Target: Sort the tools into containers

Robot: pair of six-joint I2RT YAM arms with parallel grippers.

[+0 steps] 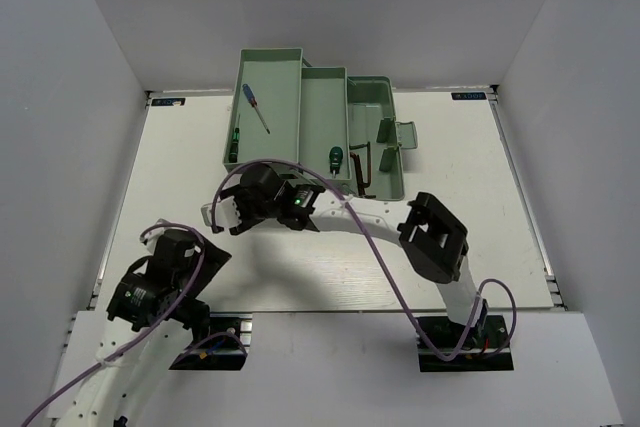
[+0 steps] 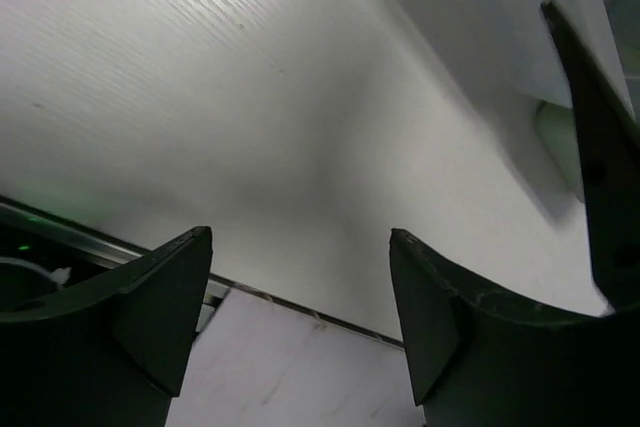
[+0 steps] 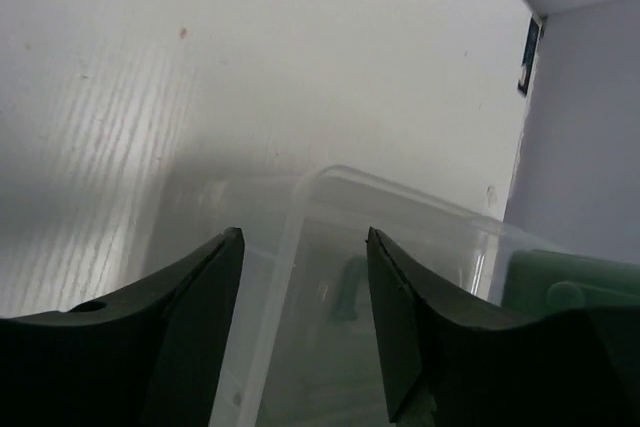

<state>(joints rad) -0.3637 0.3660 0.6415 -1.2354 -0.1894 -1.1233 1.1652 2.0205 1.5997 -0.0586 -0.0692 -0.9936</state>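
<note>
The right tool (image 3: 305, 237) is pictured released, jaws apart and empty, held over a translucent lid (image 3: 420, 227) left of the middle of the desk (image 1: 450, 167). The left tool (image 2: 300, 235) is likewise spread, with nothing gripped, above the desk's near left edge. Toward the far edge, a precision screwdriver (image 1: 255, 107) and a second thin tool (image 1: 235, 139) are laid in the left tray (image 1: 280, 72). A green-handled screwdriver (image 1: 336, 156) is seen in the middle tray (image 1: 322, 112), and hex keys (image 1: 363, 169) in the toolbox base (image 1: 370, 97).
</note>
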